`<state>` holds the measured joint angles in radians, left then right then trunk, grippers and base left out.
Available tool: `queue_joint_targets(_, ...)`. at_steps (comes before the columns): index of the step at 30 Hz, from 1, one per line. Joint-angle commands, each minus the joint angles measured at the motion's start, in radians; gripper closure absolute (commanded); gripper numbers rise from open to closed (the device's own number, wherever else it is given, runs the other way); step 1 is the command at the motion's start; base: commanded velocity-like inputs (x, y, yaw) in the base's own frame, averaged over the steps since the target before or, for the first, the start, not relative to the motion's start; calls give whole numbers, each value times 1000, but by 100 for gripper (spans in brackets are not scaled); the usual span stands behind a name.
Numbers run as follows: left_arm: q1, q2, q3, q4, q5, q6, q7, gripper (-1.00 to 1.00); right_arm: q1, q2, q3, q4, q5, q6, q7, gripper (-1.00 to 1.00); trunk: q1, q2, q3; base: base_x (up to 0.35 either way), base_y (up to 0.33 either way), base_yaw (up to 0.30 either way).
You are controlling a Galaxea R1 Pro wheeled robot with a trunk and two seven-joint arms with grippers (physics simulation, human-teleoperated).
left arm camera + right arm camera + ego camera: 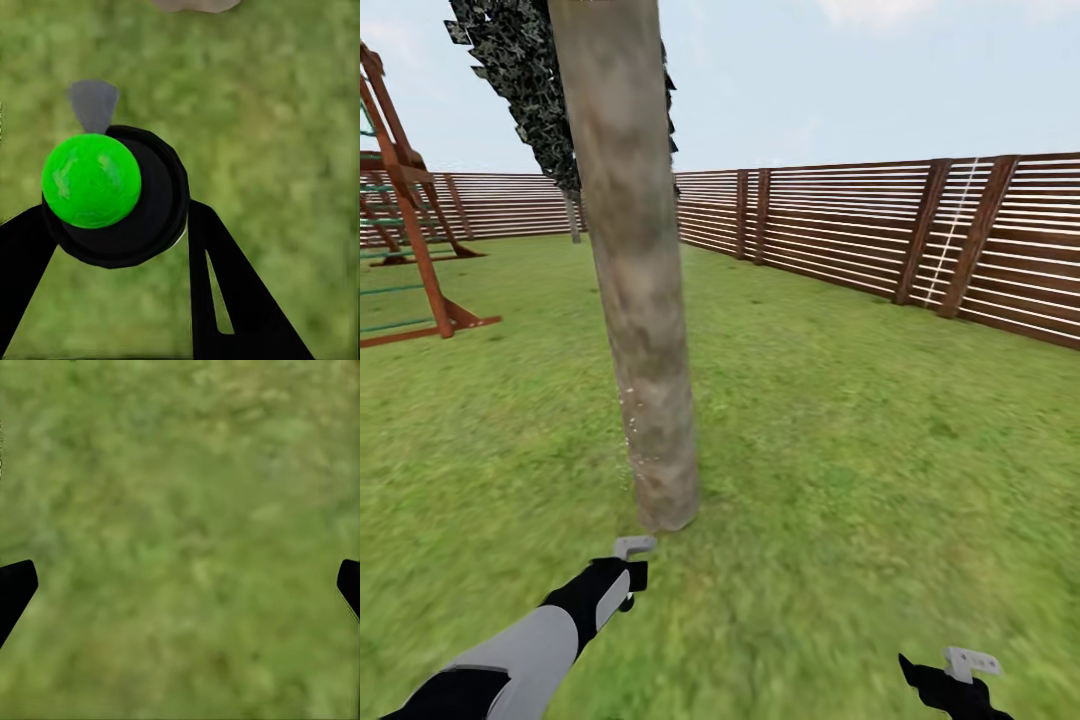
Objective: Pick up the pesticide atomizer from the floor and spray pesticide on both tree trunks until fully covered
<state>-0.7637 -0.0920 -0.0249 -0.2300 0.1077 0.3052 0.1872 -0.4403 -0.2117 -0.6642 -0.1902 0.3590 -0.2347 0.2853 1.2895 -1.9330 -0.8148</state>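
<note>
Left claw (112, 247) around upright atomizer (120, 199), nozzle toward tree trunk (640, 300).

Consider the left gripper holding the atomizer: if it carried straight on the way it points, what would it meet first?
Probably the base of the tree trunk, standing just ahead of the left gripper in the head view. Its wrist camera faces mostly grass, so it might meet the lawn first.

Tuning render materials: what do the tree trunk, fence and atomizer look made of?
Tree trunk: matte bark, blotchy grey-brown. Fence: brown wooden slats, probably stained. Pesticide atomizer in the left claw: smooth black body, glossy green cap, likely plastic.
</note>
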Motion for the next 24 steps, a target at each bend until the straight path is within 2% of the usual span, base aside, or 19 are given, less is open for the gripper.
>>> queue_joint_targets(1, 0, 0, -1, 0, 0, 0, 0, 100, 0, 0, 0, 0, 0, 0, 0, -100, 0, 0, 0, 0, -276, 276)
queue_joint_targets(9, 0, -2, -1, 1, -3, 0, 0, 100, 0, 0, 0, 0, 0, 0, 0, -100, 0, 0, 0, 0, -276, 273)
queue_joint_targets(16, 0, -3, -1, 3, -2, 0, 0, 100, 0, 0, 0, 0, 0, 0, 0, -100, 0, 0, 0, 0, -276, 63)
queue_joint_targets(24, 1, 2, 3, 4, -1, -1, 1, 100, 0, 0, 0, 0, 1, 0, 1, -100, 0, 0, 0, 27, -275, 263)
